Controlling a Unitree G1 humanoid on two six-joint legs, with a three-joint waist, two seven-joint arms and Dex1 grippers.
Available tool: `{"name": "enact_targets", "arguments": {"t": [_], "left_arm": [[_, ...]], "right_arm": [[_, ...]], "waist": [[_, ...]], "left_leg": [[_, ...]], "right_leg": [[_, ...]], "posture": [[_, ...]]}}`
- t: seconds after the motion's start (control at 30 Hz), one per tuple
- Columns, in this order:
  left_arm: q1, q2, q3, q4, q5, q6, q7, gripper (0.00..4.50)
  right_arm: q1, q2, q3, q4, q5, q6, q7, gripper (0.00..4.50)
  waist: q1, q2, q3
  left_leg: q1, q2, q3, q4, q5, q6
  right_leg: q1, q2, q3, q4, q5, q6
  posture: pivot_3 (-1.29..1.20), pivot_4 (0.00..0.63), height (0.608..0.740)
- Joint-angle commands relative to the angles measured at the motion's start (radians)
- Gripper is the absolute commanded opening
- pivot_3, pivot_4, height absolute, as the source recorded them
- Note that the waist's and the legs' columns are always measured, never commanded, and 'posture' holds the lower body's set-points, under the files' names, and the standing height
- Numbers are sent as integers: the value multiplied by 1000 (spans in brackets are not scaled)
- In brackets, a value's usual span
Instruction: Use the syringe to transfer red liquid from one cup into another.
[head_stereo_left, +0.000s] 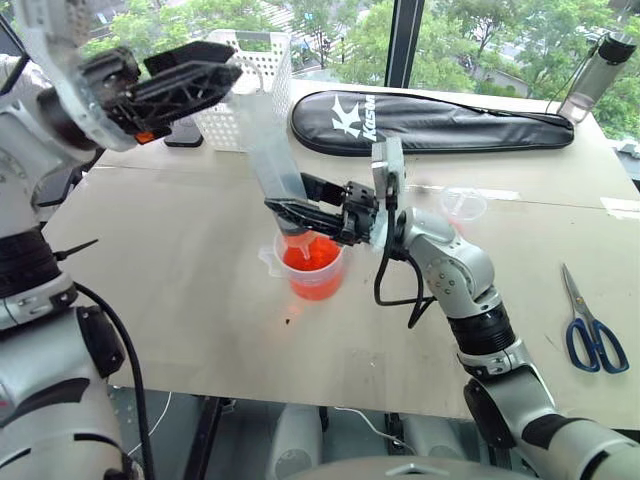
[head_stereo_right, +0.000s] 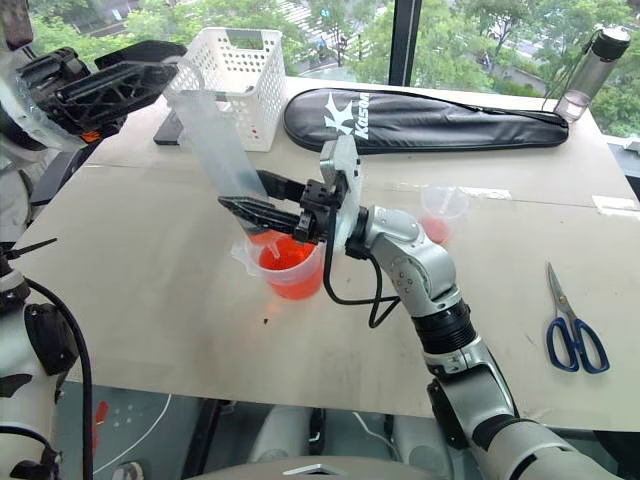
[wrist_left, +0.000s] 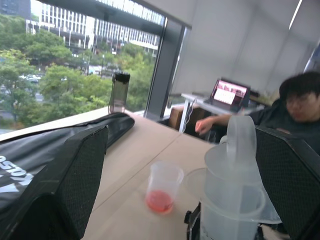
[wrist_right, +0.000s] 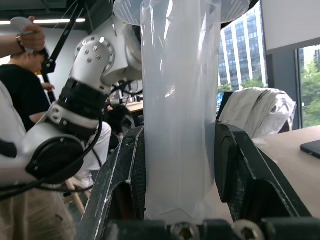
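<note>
1. Left pincer (head_stereo_left: 190, 75) hangs raised above the table's (head_stereo_left: 180, 290) left side, its two black fingers spread wide and holding nothing; the plunger end of the syringe stands just beside them, apart from both.
2. Next comes the large clear plastic syringe (head_stereo_left: 270, 150), a thick tube leaning up toward that open pincer, with its short nozzle dipped into the wide clear spouted beaker (head_stereo_left: 315, 268) of orange-red liquid (head_stereo_left: 312, 258).
3. Right pincer (head_stereo_left: 300, 200) is closed round the lower part of the barrel, one finger on each side, holding it over the beaker.
4. Further right, the small clear flared cup (head_stereo_left: 463, 208) stands well apart from the beaker, with a little red at its bottom.
5. Judging from this, the drawing-up step is done: red liquid is already in the syringe's lower end, and next the syringe is to be lifted out and carried to the small cup.
</note>
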Motion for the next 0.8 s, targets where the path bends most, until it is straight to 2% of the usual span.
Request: {"name": "enact_targets", "arguments": {"t": [0.03, 0.17, 0.4, 0.53, 0.67, 0.8], "left_arm": [[62, 23, 38, -87, -36, 5, 6, 4500], [77, 10, 16, -145, -37, -29, 22, 4500], [52, -36, 82, -56, -86, -23, 120, 4500], [17, -103, 113, -32, -109, -48, 238, 4500], [39, -173, 82, -105, -110, -70, 308, 4500], [31, -290, 28, -193, -73, -116, 452, 4500]], "right_arm": [[-34, 6, -45, -46, 3, -35, -40, 1436], [-52, -5, -43, -38, -28, -45, -58, 1436], [-91, 12, -76, -52, -20, -48, -106, 1436], [-97, 21, -100, -87, 16, -34, -130, 1435], [-104, 1, -151, -128, 36, -25, -182, 1433], [-116, -112, -255, -192, -2, -21, -279, 1432]], "waist": [[-1, 0, 0], [1, -2, 1], [0, -2, 1], [2, -3, 1], [4, -3, 1], [9, -3, 1]], "left_leg": [[0, 0, 0, 0, 0, 0], [-1, 0, 0, 0, 0, 0], [0, 0, 0, 0, 0, 0], [-1, 0, 0, 0, 0, 0], [-1, -1, 0, 0, 0, 0], [-1, -1, 0, 0, 0, 0]], "right_leg": [[0, 0, 0, 0, 0, 0], [0, 0, 0, 0, 0, 0], [0, 0, 0, 0, 0, 0], [0, 0, 0, -1, 0, 0], [0, -1, 0, -1, 0, 0], [0, -2, -1, -1, 0, 0]], "posture": [[0, 150, 724], [0, 150, 724], [0, 150, 724], [0, 150, 724], [0, 150, 724], [0, 150, 724]]}}
